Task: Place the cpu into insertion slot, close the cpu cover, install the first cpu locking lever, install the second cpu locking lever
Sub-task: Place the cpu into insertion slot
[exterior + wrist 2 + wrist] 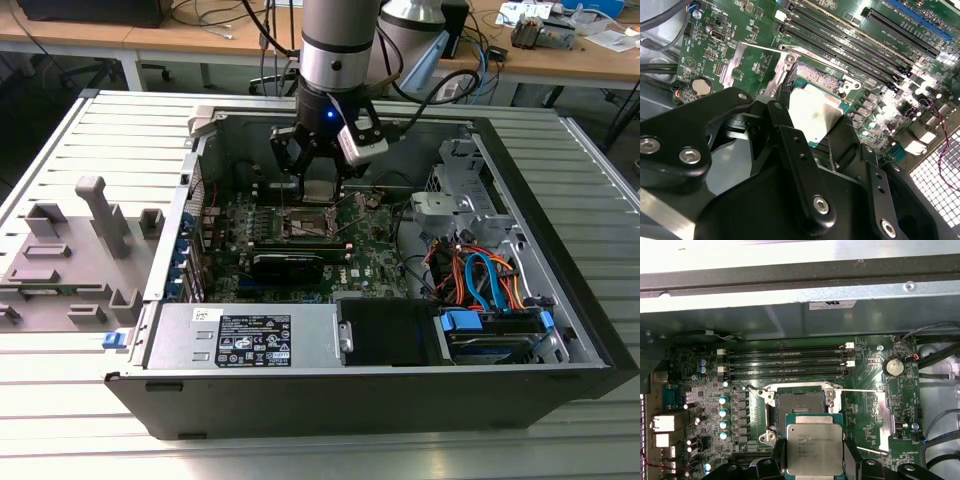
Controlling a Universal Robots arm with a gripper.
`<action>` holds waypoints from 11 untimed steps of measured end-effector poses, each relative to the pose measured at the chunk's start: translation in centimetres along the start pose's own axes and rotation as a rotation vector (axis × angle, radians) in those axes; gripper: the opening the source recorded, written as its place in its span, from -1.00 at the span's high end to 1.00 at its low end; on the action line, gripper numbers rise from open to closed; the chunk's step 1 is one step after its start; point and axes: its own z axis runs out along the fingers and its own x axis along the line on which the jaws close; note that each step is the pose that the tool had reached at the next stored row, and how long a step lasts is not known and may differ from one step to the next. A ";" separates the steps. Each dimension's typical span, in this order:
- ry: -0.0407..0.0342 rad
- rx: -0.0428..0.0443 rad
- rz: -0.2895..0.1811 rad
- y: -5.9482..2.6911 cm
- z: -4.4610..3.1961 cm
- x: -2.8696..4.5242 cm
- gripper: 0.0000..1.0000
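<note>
arm vert, wrist down | gripper low | fingers pinching cpu

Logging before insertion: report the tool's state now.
The tool is shut on the cpu, which is not yet in the socket.

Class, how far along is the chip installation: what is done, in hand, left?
Done: nothing; the socket is empty. In hand: the jaws grip the chip, not yet in it. Left: seating it, shutting the cover, which lies flipped open, and both levers.
</note>
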 end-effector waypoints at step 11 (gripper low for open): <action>-0.0003 -0.0004 0.029 0.00 0.04 0.00 -0.09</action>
